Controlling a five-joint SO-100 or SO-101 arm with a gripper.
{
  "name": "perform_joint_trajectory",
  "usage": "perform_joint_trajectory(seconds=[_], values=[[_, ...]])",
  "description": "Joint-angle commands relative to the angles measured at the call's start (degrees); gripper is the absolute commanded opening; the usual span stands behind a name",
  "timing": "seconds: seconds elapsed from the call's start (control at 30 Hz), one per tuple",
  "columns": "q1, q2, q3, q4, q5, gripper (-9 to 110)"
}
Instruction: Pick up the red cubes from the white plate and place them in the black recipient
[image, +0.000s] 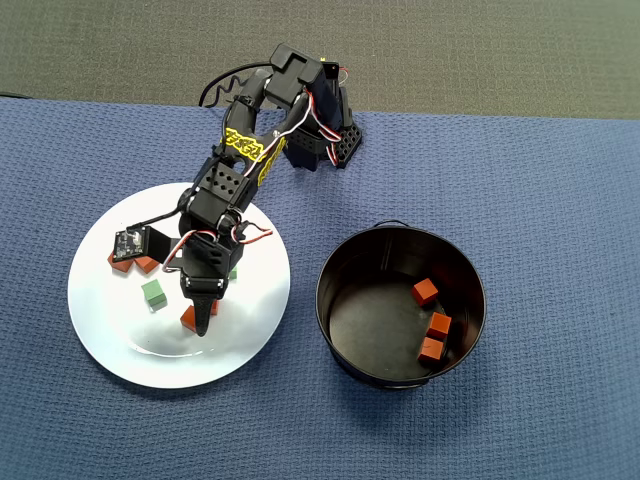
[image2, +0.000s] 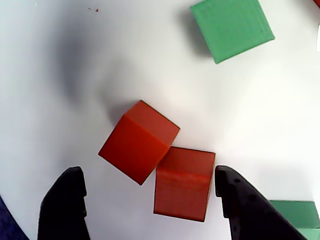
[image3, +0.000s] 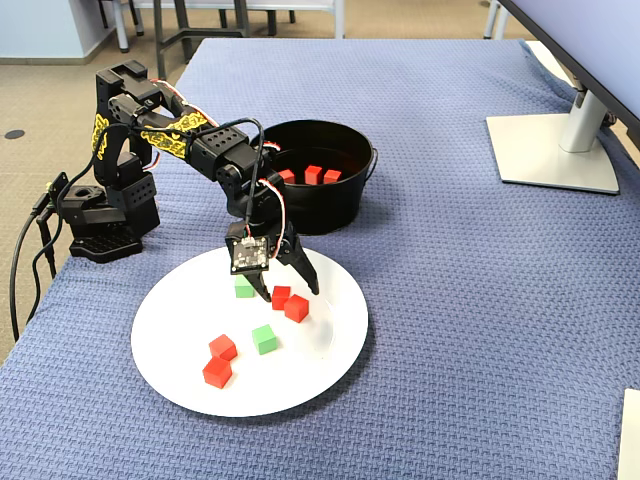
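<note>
Green cube (image2: 300, 216) cut off behind fingers (image2: 245, 205)

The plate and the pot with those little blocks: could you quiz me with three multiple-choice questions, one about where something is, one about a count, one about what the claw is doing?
1. Where is the gripper?
A. inside the black pot
B. above the white plate
C. over the bare cloth

2. How many red cubes lie in the black pot?
A. one
B. three
C. six

3. How do the gripper's jaws stand?
A. open, astride two red cubes
B. shut on a green cube
C. shut and empty

Answers:
1 B, the fixed view shows it over the white plate.
2 B, the overhead view shows three inside.
3 A, the wrist view shows the fingers apart, with two touching red cubes between them.
</note>
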Motion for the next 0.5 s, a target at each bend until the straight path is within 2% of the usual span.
perform_joint_trajectory(seconds=[0.0, 0.33, 0.47], values=[[0.0, 0.8, -0.9, -0.4, -2.8, 26], [-2.2, 3.3, 3.0, -1.3, -3.6, 25], [-2.4, 3.3, 3.1, -1.4, -3.6, 20]])
